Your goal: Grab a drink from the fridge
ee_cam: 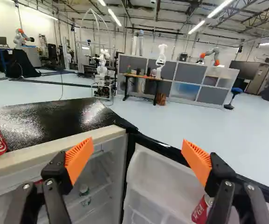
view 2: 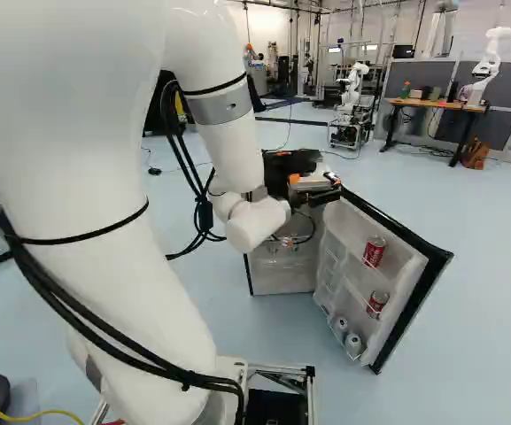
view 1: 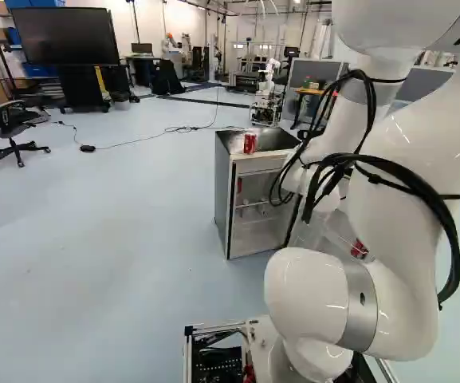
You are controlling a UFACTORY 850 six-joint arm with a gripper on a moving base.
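One red soda can [view 1: 249, 144] stands on the fridge [view 1: 223, 195]; other cans [view 2: 375, 251] sit in the fridge's door [view 2: 414, 310], open – likely to give access. Near the fridge, the gripper [ee_cam: 138, 157] is spread, empty – to leave room for a can.

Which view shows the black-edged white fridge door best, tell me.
The right base view: the door stands nearly whole there. The wrist view cuts off its bottom; in the left base view the white arm mostly hides it.
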